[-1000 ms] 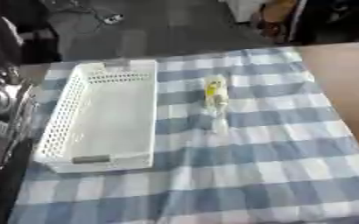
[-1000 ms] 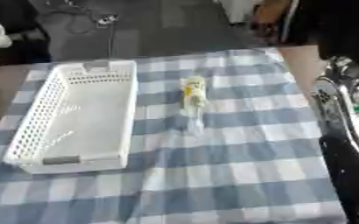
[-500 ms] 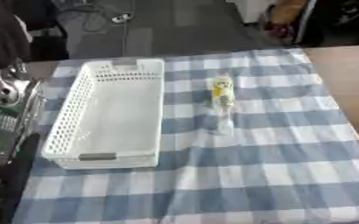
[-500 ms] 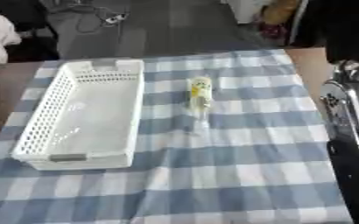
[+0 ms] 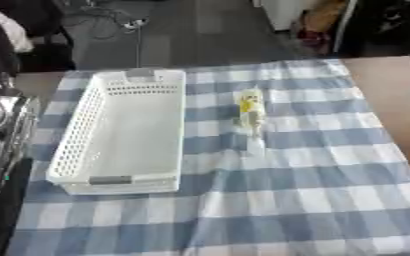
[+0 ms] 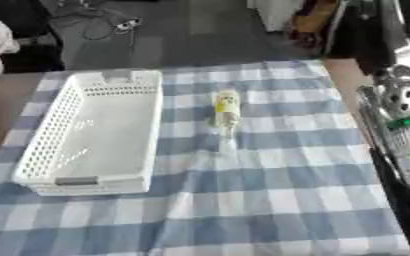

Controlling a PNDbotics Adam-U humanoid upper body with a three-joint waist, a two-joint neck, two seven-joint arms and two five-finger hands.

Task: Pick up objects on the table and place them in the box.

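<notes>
**On the checked cloth, one item waits beside an empty basket**

Nearest the camera, only bare blue-and-white tablecloth [image 5: 270, 210] is seen; no hand is over it. At the left edge of the left eye view and the right edge of the right eye view, silver-and-black arm parts are glimpsed, but neither hand can be made out, so how the fingers stand cannot be told. Further out, the small clear bottle with a yellow label [image 5: 250, 116] is found lying lengthwise, just beside the white perforated basket [image 5: 77, 150], apart from its right wall. Nothing has yet been placed inside. The pickup is judged still ahead: the bottle is best approached from above, pinched across its narrow width, lifted clear of the rim and released low over the basket floor.
</notes>
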